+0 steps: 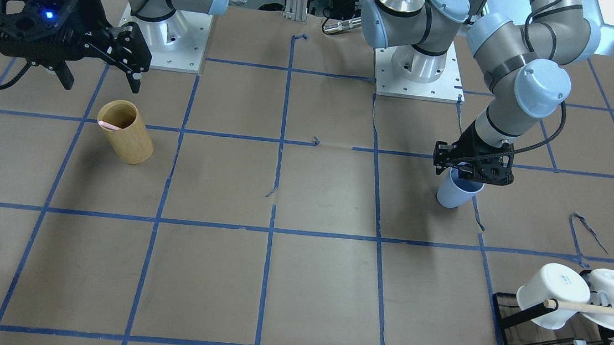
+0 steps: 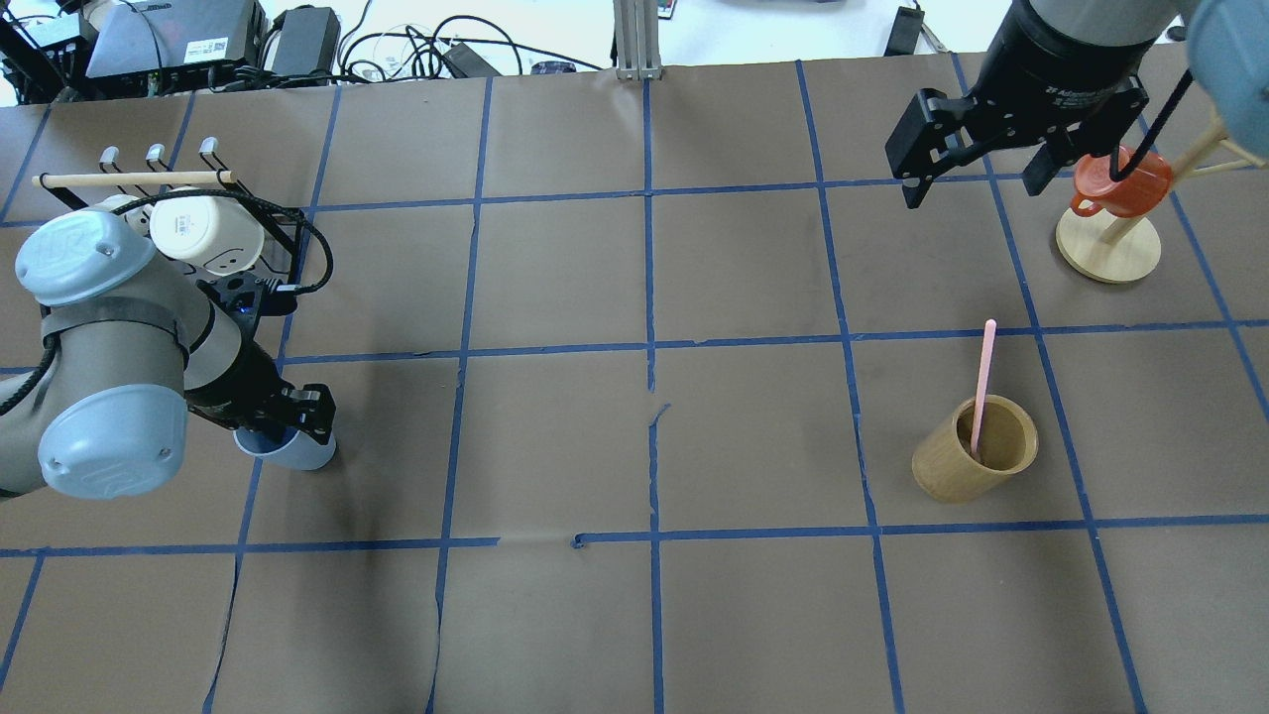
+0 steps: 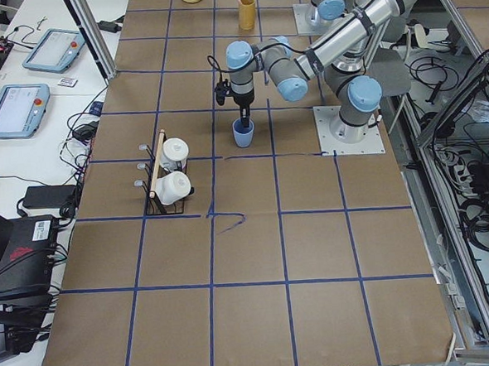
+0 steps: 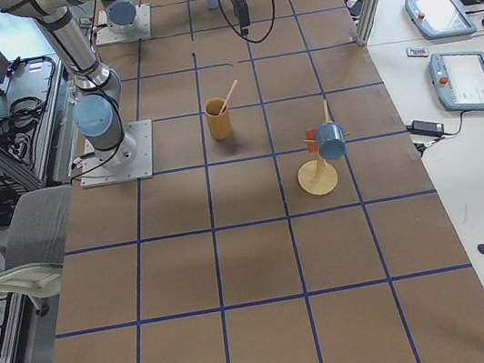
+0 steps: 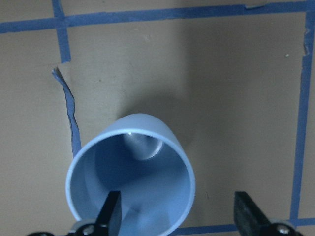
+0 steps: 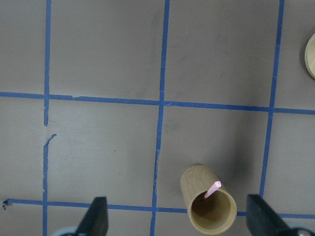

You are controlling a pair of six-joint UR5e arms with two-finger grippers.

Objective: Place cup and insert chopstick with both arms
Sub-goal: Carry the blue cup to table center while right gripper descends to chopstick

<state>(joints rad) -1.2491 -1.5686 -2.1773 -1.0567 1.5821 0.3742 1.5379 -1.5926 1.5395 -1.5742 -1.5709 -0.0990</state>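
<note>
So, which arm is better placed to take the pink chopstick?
Right. The right gripper hangs open near the bamboo holder holding the pink chopstick; the left gripper is far off at the blue cup.

Robotics lab. My table [image 2: 555,278] is papered brown with a blue tape grid [image 2: 649,278]. My bases are bolted to metal plates [image 1: 447,90]. Teach pendants [image 3: 14,110] sit on side benches, cables [image 3: 470,202] and power bricks [image 2: 307,40] lie around, office chair [image 4: 13,245] nearby.
</note>
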